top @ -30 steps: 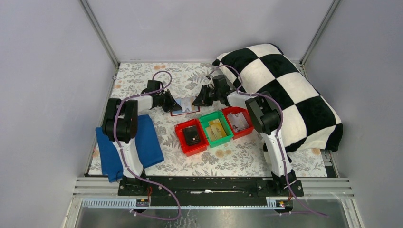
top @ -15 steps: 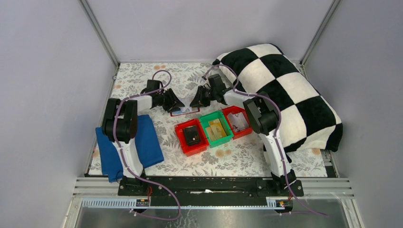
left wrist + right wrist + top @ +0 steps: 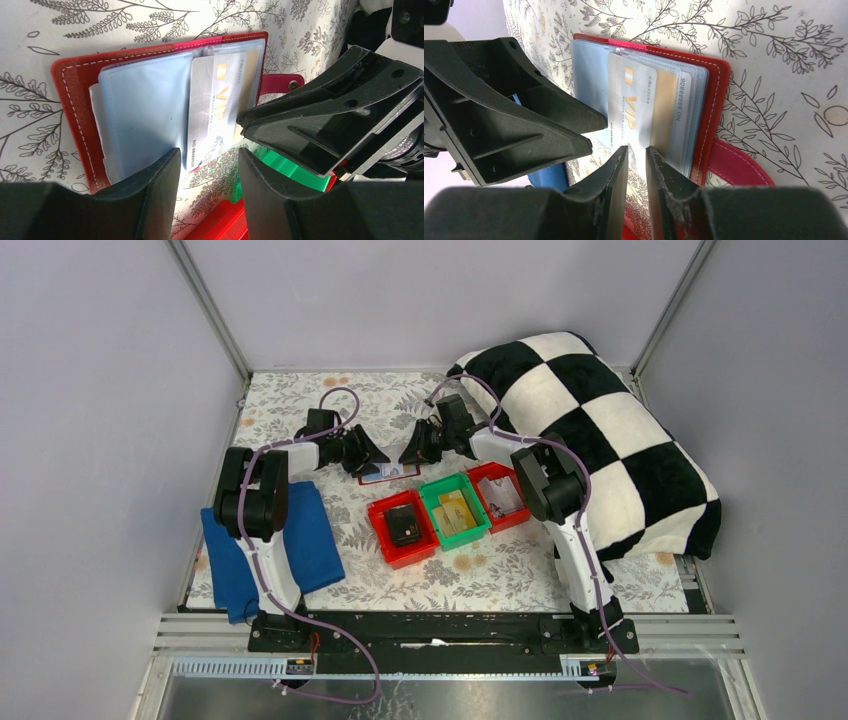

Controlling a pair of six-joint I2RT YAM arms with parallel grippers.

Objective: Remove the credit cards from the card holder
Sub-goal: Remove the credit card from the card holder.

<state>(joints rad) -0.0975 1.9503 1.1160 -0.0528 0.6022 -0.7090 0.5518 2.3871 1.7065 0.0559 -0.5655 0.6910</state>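
Where the credit card point(image 3: 639, 105) protrudes, the right pincer point(image 3: 636, 148) sits.

Probably a robotics lab cell: grey panels point(image 3: 100, 390) in aluminium framing point(image 3: 208, 308) enclose a floral surface point(image 3: 400, 400), with arms point(image 3: 262, 502) bolted at its near edge.

checkered blanket point(image 3: 600, 430), blue towel point(image 3: 315, 540), green bin point(image 3: 478, 533)

Tight squeeze here: left claw point(image 3: 377, 457) and right claw point(image 3: 405, 455) crowd the card holder point(image 3: 391, 474) from both sides. The bins point(image 3: 445, 483) wall off its near side, and the checkered blanket point(image 3: 590, 430) buries the counter's point(image 3: 390, 400) far right corner. Open room lies along the far edge.
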